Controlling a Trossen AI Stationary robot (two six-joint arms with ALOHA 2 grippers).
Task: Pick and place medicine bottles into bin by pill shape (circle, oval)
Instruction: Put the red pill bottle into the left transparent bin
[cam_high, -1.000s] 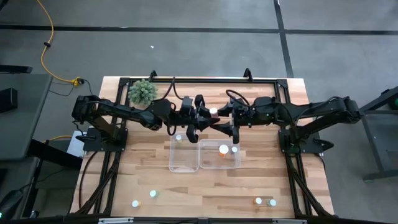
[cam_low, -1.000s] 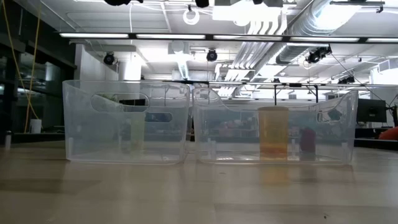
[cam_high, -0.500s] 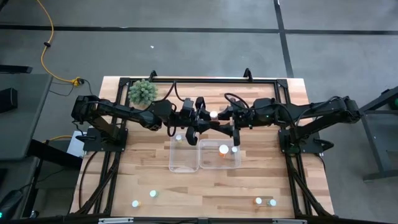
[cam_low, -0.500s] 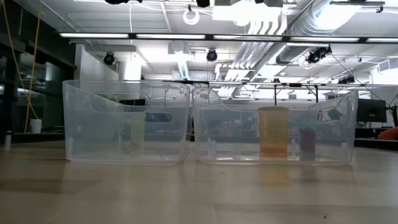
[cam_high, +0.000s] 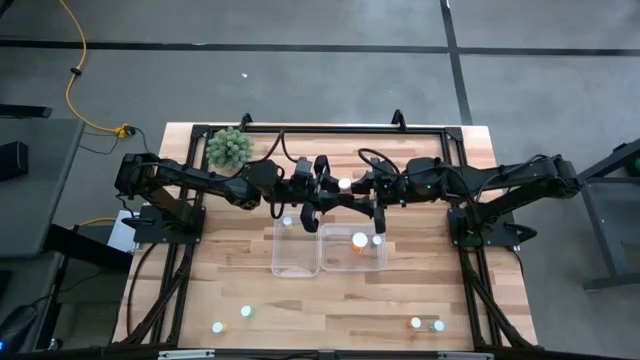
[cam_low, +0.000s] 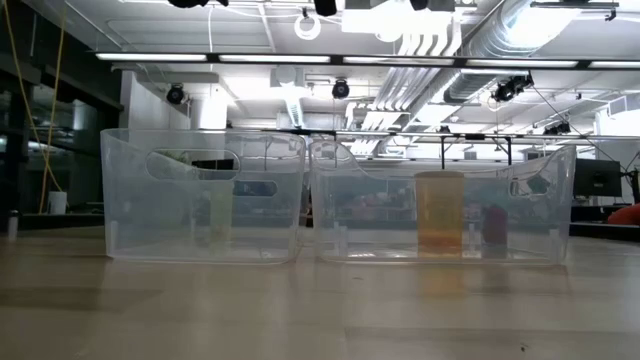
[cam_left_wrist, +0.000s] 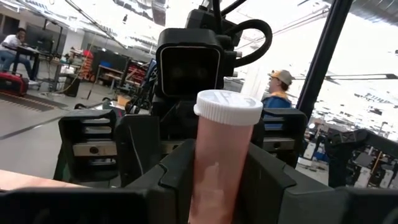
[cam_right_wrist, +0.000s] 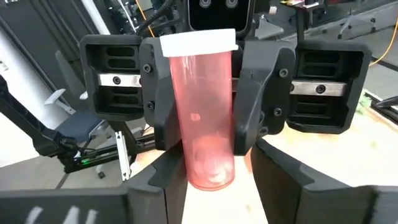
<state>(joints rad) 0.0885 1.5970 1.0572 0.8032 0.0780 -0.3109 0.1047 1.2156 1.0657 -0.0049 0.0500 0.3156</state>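
Note:
A medicine bottle (cam_high: 343, 183) with a pinkish-orange body and a white cap hangs upright above the table's far middle, just beyond two clear bins. My left gripper (cam_high: 334, 187) comes at it from the left and is shut on it. My right gripper (cam_right_wrist: 214, 186) faces it from the right. Its open fingers stand close on either side of the bottle's lower end (cam_right_wrist: 210, 174), and I cannot tell whether they touch. One small bottle (cam_high: 287, 221) stands in the left bin (cam_high: 280, 265). Two bottles (cam_high: 359, 240) stand in the right bin (cam_high: 340, 265). My left gripper pinches the bottle's body (cam_left_wrist: 211, 168) between its two fingers (cam_right_wrist: 155, 93), below the white cap. The fingers reach in level from the table's left side and lie across the bottle. The bottle stands upright in the hold, cap up, lifted clear of table and bins.
Two loose bottles (cam_high: 245, 312) lie near the front left edge and two more (cam_high: 415, 323) near the front right. A fuzzy green plant ball (cam_high: 230, 148) sits at the far left. A black frame rail (cam_high: 330, 127) runs along the far edge. The low view shows both bins (cam_low: 200, 195).
My right gripper's fingers have drawn closer together around the bottle's lower end. Neither arm has moved from its place, and the bottle stays upright in my left gripper.

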